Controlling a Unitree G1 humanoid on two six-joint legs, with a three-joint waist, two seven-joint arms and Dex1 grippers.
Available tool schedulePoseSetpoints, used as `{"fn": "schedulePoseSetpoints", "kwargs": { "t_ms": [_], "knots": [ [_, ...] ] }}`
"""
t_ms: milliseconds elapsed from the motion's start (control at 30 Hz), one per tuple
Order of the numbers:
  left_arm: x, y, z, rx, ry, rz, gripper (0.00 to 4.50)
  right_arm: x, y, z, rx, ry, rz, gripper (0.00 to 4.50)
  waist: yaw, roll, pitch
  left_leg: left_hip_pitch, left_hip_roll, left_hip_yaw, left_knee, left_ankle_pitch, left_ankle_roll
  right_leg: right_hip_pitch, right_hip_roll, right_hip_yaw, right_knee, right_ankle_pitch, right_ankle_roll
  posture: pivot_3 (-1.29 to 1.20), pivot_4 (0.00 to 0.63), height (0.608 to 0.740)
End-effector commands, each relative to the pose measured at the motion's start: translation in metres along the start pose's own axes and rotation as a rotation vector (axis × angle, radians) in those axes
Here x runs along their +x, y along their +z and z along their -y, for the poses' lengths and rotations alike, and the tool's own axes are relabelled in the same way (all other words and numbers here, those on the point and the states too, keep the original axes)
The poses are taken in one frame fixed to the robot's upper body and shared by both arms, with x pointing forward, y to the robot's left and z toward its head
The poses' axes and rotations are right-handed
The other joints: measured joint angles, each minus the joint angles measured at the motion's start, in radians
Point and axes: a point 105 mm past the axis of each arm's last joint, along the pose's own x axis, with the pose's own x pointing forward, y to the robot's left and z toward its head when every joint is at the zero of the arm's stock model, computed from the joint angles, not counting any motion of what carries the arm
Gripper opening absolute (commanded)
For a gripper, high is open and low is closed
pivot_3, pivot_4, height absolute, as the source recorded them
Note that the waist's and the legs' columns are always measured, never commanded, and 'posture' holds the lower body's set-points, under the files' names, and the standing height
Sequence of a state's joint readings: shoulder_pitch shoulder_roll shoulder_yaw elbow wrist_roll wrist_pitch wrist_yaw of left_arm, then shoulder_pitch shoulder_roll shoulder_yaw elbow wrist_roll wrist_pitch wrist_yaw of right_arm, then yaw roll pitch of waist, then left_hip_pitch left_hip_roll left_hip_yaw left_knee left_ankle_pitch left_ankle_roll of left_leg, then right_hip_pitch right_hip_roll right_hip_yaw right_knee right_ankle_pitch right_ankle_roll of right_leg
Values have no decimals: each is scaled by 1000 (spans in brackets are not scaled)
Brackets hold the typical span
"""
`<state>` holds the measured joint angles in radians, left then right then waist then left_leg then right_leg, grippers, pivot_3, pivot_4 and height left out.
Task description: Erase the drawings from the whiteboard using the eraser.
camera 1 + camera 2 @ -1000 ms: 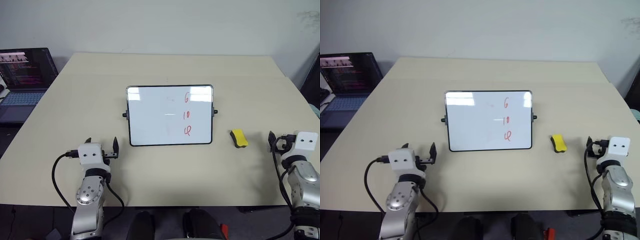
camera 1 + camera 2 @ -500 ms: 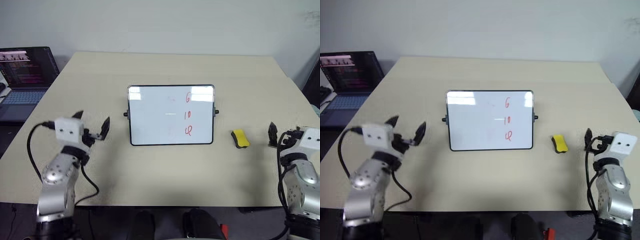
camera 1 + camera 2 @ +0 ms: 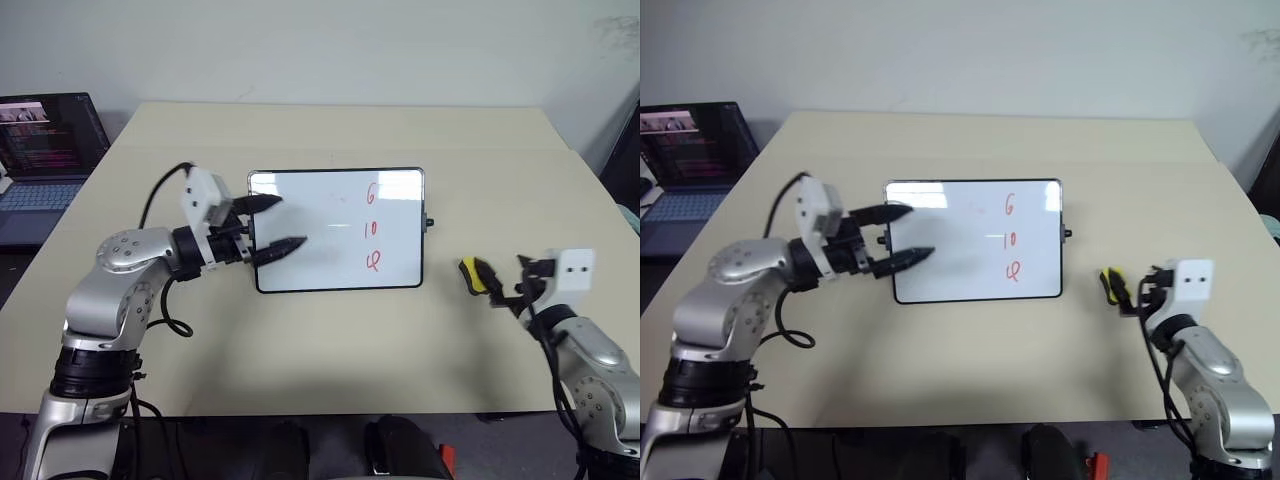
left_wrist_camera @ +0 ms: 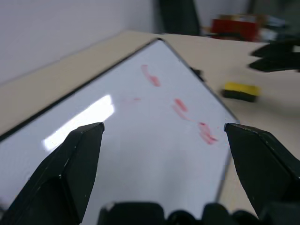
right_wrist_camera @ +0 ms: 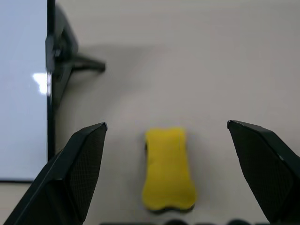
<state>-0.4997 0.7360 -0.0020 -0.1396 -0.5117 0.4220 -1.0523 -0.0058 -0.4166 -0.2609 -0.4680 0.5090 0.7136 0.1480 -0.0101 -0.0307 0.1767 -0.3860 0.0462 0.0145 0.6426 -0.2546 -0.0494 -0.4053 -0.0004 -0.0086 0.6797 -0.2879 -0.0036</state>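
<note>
whiteboard [image 3: 335,230]: 1 is standing | drawings [image 3: 372,228]: 3 are showing in red | eraser [image 3: 472,274]: 1 is lying | laptop [image 3: 45,150]: 1 is sitting | tabletop [image 3: 330,340]: 1 is carrying them

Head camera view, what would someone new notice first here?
The glossy white black-framed whiteboard at the beige table's centre, with three red marker scribbles down its right side. The open left gripper hangs over its left edge, and the open right gripper faces the small yellow eraser right of it.
</note>
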Motion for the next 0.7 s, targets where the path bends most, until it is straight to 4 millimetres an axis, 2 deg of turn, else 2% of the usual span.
{"fn": "schedulePoseSetpoints", "kwargs": {
  "t_ms": [33,167,267,400,700],
  "knots": [
    [12,14,10,100,-107,2,4500,8,20,-2,-11,-24,46,4485,-1,0,0,0,0,0,0,0,0,0,1,0,0,0,0,0,150,740],
    [26,16,17,143,-168,1,4500,20,19,1,-7,-45,27,4485,1,0,0,-1,-1,0,1,0,0,0,1,0,0,0,0,0,150,740],
    [33,18,25,154,-201,19,4500,23,10,4,-18,-49,-9,4485,2,0,0,-3,-1,0,1,0,1,-1,2,-1,-1,0,0,0,150,740],
    [39,19,28,166,-221,27,4500,27,3,3,-23,-32,-38,4485,1,0,0,-9,-1,0,2,-1,1,-5,2,-1,0,2,-3,0,150,740],
    [46,15,33,183,-251,30,4500,31,-3,9,-23,-37,-65,4485,2,0,0,-9,-1,0,2,-1,1,-5,2,-2,0,2,-3,0,150,740]
  ]
}}
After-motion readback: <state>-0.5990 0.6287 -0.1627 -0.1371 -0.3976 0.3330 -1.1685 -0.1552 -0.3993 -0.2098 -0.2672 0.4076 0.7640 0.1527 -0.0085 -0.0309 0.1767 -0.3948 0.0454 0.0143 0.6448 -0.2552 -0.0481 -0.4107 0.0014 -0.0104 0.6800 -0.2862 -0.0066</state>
